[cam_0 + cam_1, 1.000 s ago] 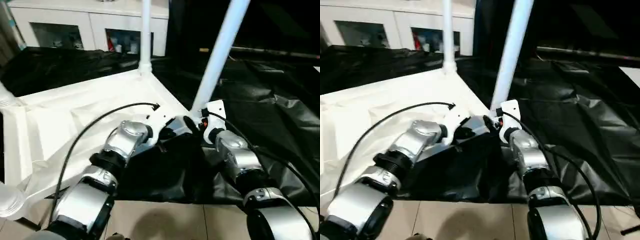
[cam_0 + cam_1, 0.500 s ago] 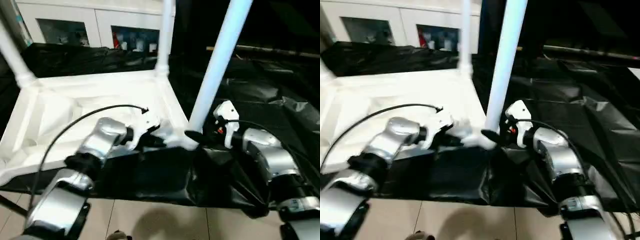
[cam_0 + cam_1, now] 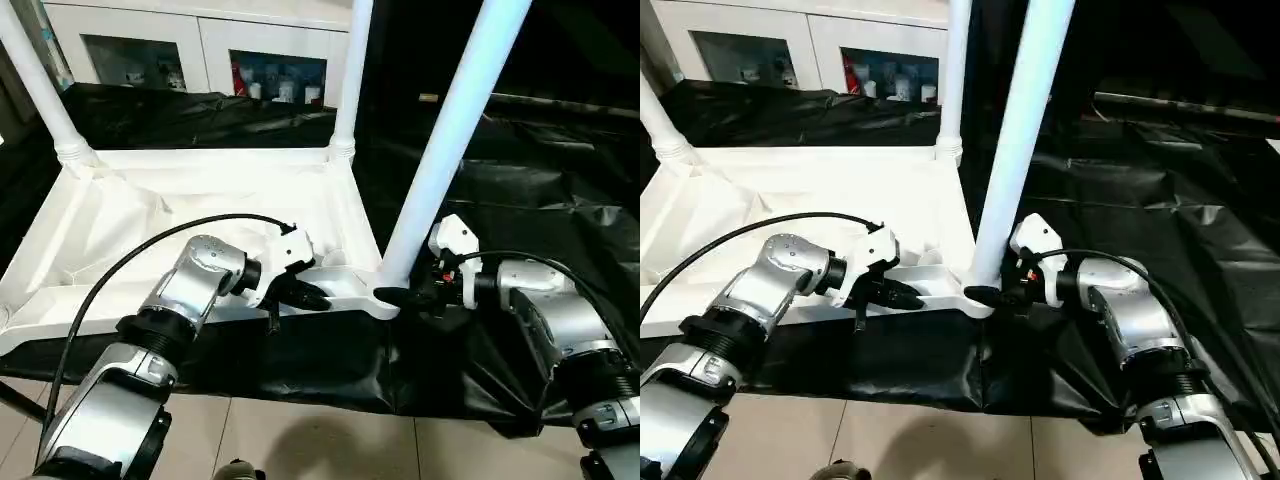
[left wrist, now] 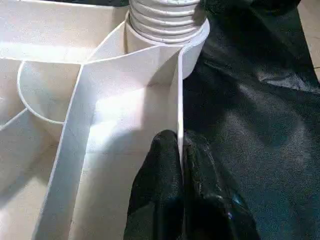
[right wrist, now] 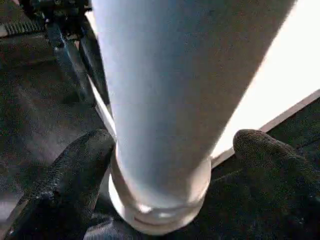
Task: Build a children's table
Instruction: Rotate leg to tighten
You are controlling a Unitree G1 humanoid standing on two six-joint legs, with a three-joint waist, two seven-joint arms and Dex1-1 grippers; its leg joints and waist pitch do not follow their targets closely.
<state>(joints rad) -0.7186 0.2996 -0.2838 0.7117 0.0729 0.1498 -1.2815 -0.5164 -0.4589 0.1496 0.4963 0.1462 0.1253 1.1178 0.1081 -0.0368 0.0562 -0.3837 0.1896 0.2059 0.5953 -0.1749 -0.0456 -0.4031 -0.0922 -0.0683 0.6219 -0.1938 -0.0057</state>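
Observation:
The children's table lies upside down: its white tabletop (image 3: 190, 215) rests on black sheeting, and three white legs rise from its corner sockets. The nearest leg (image 3: 440, 150) leans up at the near right corner. My left gripper (image 3: 312, 297) is shut on the tabletop's near rim (image 4: 179, 90), one black finger on each side of the thin wall, just short of that leg's ribbed base (image 4: 165, 15). My right gripper (image 5: 170, 150) stands open around the bottom of the same leg (image 5: 165, 90), with one fingertip (image 5: 82, 165) close to it and the other a little apart.
A white glass-fronted cabinet (image 3: 190, 50) stands at the back. Crumpled black sheeting (image 3: 520, 200) covers the ground under and to the right of the table. Pale floor tiles (image 3: 320, 440) show at the near edge. A black cable (image 3: 150, 250) loops over my left forearm.
The table has turned, so more of the tabletop and a far left leg show. My right gripper has drawn back to straddle the near leg's base. The left gripper keeps its hold on the rim.

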